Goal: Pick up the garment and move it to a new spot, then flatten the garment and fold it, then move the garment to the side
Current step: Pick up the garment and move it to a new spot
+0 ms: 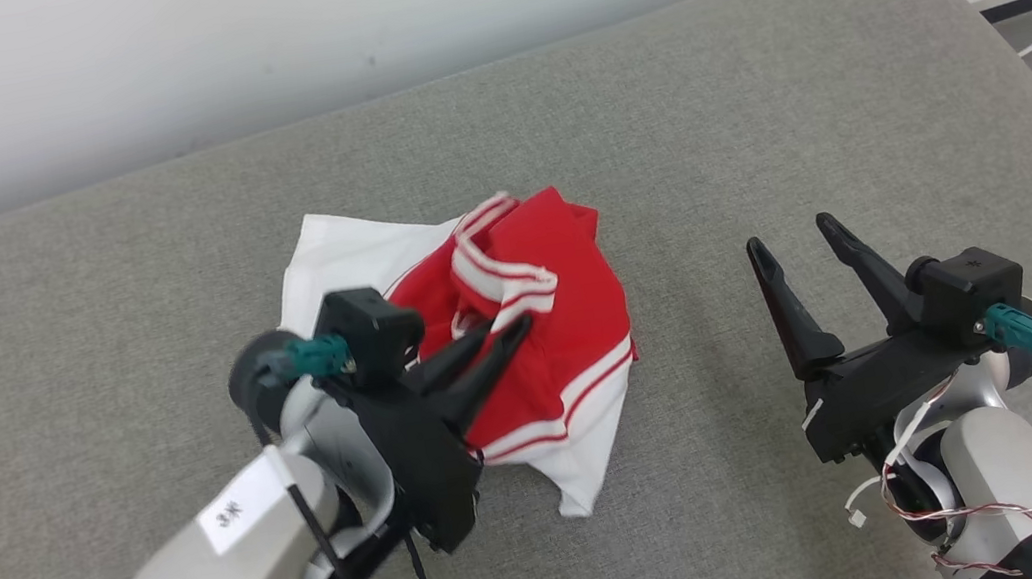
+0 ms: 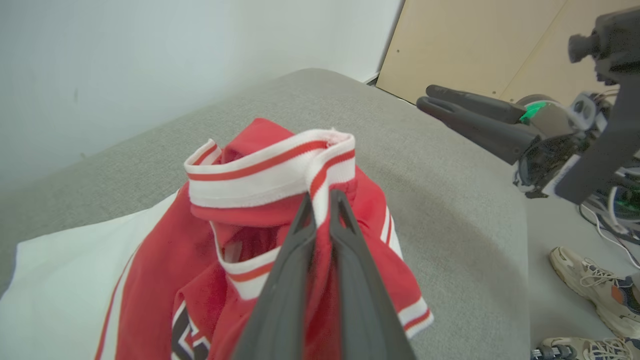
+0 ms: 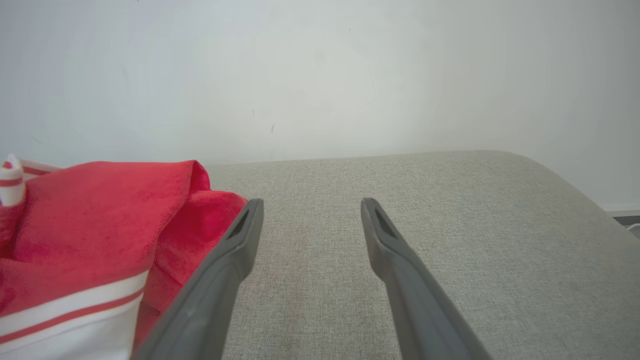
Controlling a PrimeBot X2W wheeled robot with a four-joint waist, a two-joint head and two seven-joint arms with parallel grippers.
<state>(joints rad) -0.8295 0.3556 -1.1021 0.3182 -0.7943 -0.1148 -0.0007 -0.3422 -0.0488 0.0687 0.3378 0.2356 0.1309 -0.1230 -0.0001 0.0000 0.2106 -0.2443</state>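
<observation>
Grey cushion (image 1: 755,125) carries the garment (image 1: 568,373), a crumpled red-and-white heap near its middle. I judge this the set-down step: my left gripper (image 1: 506,329) is pinched on its striped band (image 2: 270,170), while my right gripper (image 1: 789,234) gapes idle beside it. Next I must let go of the cloth. Forearm label (image 1: 229,513) seems to read "3K"; the dark print (image 2: 187,335) on the cloth is unreadable.
</observation>
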